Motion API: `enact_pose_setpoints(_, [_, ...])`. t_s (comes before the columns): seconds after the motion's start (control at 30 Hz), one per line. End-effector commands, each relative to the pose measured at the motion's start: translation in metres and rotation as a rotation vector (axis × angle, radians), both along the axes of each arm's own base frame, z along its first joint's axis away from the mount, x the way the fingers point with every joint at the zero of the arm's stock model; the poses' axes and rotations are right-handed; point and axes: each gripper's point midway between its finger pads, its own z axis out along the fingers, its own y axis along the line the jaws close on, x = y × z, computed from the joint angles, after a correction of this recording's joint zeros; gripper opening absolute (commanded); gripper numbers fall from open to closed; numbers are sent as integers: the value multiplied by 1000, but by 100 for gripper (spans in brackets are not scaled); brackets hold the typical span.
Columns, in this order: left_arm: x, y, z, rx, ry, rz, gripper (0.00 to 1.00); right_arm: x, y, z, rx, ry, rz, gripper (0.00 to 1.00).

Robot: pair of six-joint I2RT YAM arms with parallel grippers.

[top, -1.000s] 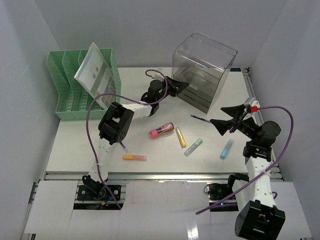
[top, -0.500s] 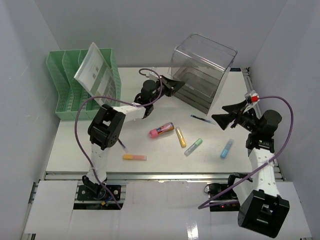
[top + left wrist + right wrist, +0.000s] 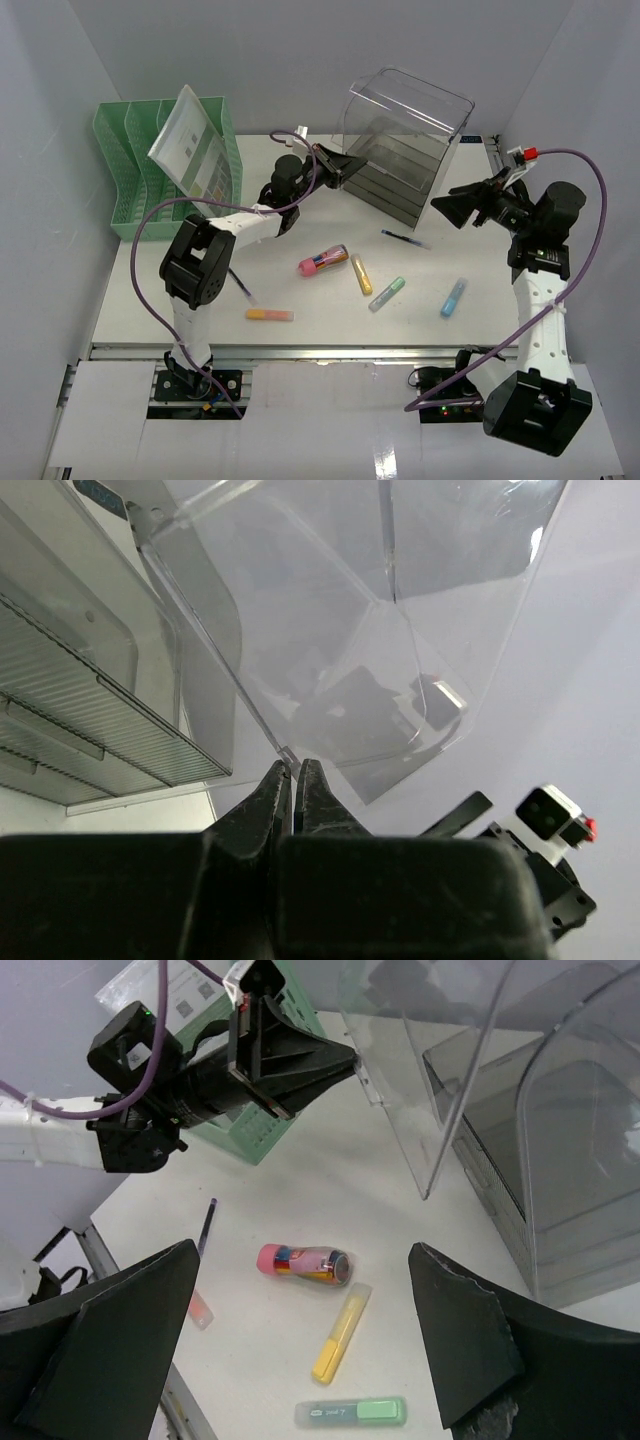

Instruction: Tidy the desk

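Plainly, the left gripper (image 3: 293, 772) is pressed shut, and a thin clear lower corner of the clear plastic drawer box (image 3: 405, 135) sits pinched between its tips. From the top camera the same gripper (image 3: 360, 164) meets the box at its front left edge, above the desk (image 3: 320, 305). A small blue label shows on the desk behind the box in the left wrist view, too cut off to read.

Behind the tips, the left wrist lies level and points right. Its white forearm runs back down and left to a black elbow joint, and the lower link drops to the base at the near rail.

The right gripper (image 3: 450, 203) hangs wide apart with nothing between its fingers (image 3: 110, 1350), in the air just right of the box. That arm stands tall from its base, bends at the top, and aims the gripper left towards the box.

The desk fills the floor of the enclosure, with the box standing at its back edge, a little right of centre. On it lie a pink tube (image 3: 323, 261), a yellow highlighter (image 3: 360, 274), a green marker (image 3: 386, 293), a blue marker (image 3: 453, 297), an orange marker (image 3: 270, 314) and a dark pen (image 3: 404, 238). The print on the tube and the markers is too small to read.

At far left stands a green file rack (image 3: 130, 190) with a printed sheet (image 3: 190, 140) leaning in it, its text unreadable.
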Motion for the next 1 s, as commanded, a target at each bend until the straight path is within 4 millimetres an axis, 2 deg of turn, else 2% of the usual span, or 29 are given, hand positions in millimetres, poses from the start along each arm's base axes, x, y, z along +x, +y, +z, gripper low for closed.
enact_pose_setpoints(0.0, [-35, 5, 75, -63, -189, -65, 0, 14, 2, 12, 115, 102, -34, 93])
enact_pose_setpoints(0.13, [-40, 7, 84, -70, -201, -74, 0, 23, 8, 14, 172, 145, -24, 97])
enact_pose_setpoints(0.3, [-43, 8, 90, -83, -202, -83, 0, 35, 18, 19, 164, 132, -13, 100])
enact_pose_setpoints(0.47, [-45, 9, 91, -84, -199, -87, 0, 48, 39, 14, 144, 136, 2, 87])
enact_pose_setpoints(0.7, [-48, 12, 91, -94, -193, -93, 0, 74, 43, 15, 114, 92, -81, 79])
enact_pose_setpoints(0.83, [-48, 13, 90, -95, -191, -93, 0, 78, 43, 15, 116, 86, -84, 70])
enact_pose_setpoints(0.97, [-47, 15, 92, -98, -192, -88, 0, 65, 44, 21, 60, 10, -58, 68])
